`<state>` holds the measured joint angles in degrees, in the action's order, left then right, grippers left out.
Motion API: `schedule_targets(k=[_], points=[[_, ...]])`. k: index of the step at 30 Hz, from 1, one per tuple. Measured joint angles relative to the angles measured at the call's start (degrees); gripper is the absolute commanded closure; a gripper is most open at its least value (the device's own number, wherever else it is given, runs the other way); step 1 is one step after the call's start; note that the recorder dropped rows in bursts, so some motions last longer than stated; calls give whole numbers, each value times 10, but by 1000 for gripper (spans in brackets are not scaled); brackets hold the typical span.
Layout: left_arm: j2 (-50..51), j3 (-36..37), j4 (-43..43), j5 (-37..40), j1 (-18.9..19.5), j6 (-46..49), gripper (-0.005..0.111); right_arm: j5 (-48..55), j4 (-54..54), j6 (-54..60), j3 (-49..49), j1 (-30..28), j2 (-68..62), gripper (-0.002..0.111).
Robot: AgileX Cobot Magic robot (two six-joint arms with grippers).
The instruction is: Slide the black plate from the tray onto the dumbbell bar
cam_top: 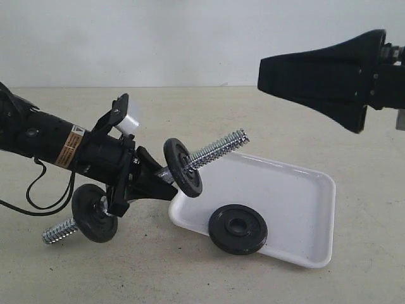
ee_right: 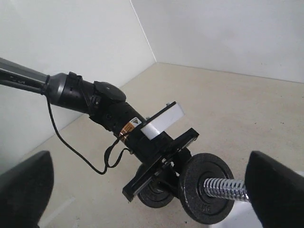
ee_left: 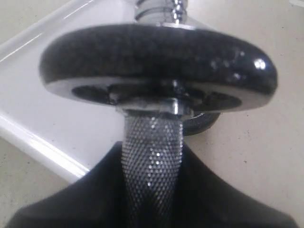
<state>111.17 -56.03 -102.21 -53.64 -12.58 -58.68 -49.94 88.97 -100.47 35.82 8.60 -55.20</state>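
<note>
We see the black plate (cam_top: 182,168) threaded on the raised half of the tilted dumbbell bar (cam_top: 218,149), just above a corner of the tray (cam_top: 297,209), the left gripper (cam_top: 159,183) clamped on the bar's knurled middle beside it, and the right gripper (cam_top: 266,74) spread wide and empty, well apart.

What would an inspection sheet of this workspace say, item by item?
Surface: beige tabletop, bare around the tray.
Job's things: black plate lying at the near rim of the tray; dumbbell bar tilted, carrying an upper plate and a lower plate.
Clutter: nothing seen.
Hands: left hand shut on the dumbbell bar; right hand open, empty, held high.
Cables: black cable loops under the left arm.
Surroundings: plain pale wall.
</note>
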Motion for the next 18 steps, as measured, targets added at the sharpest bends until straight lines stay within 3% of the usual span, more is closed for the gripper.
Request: schedule_targets(k=[7,18], points=[[0,0,0,9,13,-6,102,10,98,-57,0,0,-16,3],[0,0,0,9,61,-18,102,26,106,-82,1,0,-158,3]])
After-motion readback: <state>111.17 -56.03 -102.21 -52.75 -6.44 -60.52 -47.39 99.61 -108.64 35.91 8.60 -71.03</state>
